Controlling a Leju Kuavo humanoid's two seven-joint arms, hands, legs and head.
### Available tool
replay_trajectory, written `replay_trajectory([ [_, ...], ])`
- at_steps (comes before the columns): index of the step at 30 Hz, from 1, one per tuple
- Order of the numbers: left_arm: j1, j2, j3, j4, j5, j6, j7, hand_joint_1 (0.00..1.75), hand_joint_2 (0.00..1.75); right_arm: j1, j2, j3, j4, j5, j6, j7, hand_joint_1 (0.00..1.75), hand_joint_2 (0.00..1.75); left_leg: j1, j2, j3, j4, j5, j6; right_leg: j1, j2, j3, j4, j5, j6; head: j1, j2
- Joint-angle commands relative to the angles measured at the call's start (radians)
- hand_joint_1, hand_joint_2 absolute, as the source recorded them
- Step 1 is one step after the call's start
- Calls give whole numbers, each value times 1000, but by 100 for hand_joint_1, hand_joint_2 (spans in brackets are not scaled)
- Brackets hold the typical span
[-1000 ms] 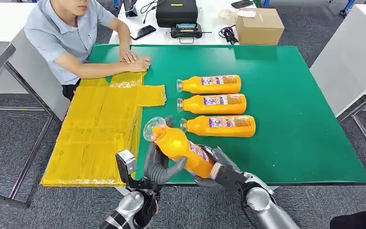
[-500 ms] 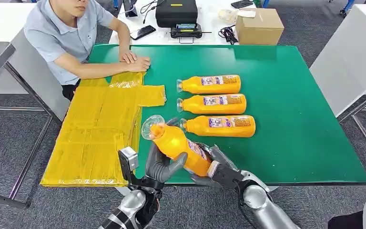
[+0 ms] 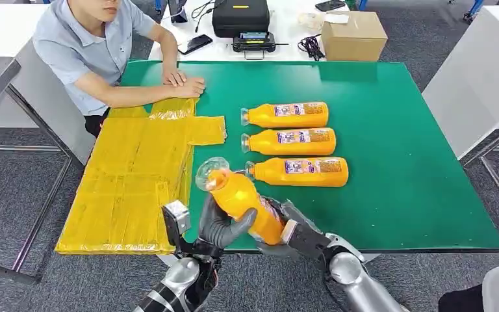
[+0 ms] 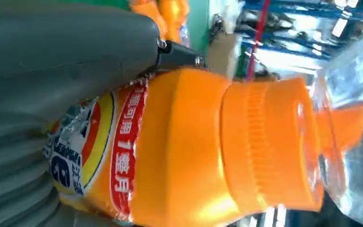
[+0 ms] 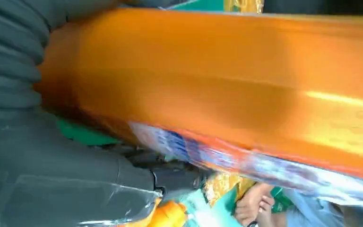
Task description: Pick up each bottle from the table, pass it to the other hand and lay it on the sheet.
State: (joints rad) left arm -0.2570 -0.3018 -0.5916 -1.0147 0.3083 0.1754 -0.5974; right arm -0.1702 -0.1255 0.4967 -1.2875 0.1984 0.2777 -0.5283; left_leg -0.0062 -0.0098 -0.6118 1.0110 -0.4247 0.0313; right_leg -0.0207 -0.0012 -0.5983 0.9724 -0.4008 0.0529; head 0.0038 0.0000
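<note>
Above the counter's (image 3: 390, 195) near edge, both my hands are gripping the bottle (image 3: 243, 198): left fingers (image 3: 224, 224) wrapping mid-body, right hand (image 3: 292, 231) clasping its base, cap tilting toward the sheet (image 3: 130, 182) at my left.

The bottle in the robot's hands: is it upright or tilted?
Tilted. The orange bottle leans with its clear cap toward the yellow sheet, base toward the right hand.

Grey carpet floor (image 3: 13, 195), white tables (image 3: 481, 71), seemingly daylit

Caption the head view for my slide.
Both hands, left and right, grip an orange bottle beside the yellow sheet.
</note>
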Motion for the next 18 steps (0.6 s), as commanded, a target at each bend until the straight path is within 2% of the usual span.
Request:
replay_trajectory([
  [1,-3,25,11,1,-55,62,2,175,175,-27,39,-20,60,-22,-5,-4,0,175,1,3,5,-1,-2,-2,1,2,4,-1,-1,-3,0,0],
  [8,7,32,17,-23,-108,108,11,175,175,-9,50,-45,54,-17,-22,-2,0,175,2,3,5,0,-2,-2,2,2,4,-1,-1,-3,0,0],
  [9,24,53,3,-39,-179,178,0,175,175,18,42,-56,34,5,-49,-2,0,175,1,3,4,0,-2,-2,1,2,4,-1,-1,-2,0,0],
  [10,33,66,-4,-51,-262,263,-1,175,175,41,35,-68,13,73,-127,-10,0,175,0,1,3,-1,-1,-1,1,1,2,-1,0,-2,0,0],
  [11,43,75,1,-68,-309,300,12,175,175,60,34,-86,-2,108,-173,-15,0,175,2,1,6,-1,-2,-3,2,1,6,-2,-2,-3,0,0],
  [12,57,86,13,-97,-425,380,60,175,175,85,46,-131,-24,165,-248,-11,0,175,1,1,5,-2,-1,-2,1,0,4,-2,-1,-2,0,0],
  [14,78,95,51,-145,-546,428,125,175,175,106,61,-199,-49,228,-333,11,0,175,1,1,6,-2,-2,-2,2,0,6,-2,-2,-3,0,0],
  [17,100,97,101,-217,-735,483,161,175,175,108,91,-282,-62,258,-363,18,0,175,1,2,3,0,-2,-2,1,2,3,0,-1,-2,0,0],
  [18,112,77,149,-249,-962,523,187,175,175,99,102,-290,-57,259,-353,6,0,175,0,2,1,0,-1,-2,0,2,1,0,-1,-2,0,0],
])
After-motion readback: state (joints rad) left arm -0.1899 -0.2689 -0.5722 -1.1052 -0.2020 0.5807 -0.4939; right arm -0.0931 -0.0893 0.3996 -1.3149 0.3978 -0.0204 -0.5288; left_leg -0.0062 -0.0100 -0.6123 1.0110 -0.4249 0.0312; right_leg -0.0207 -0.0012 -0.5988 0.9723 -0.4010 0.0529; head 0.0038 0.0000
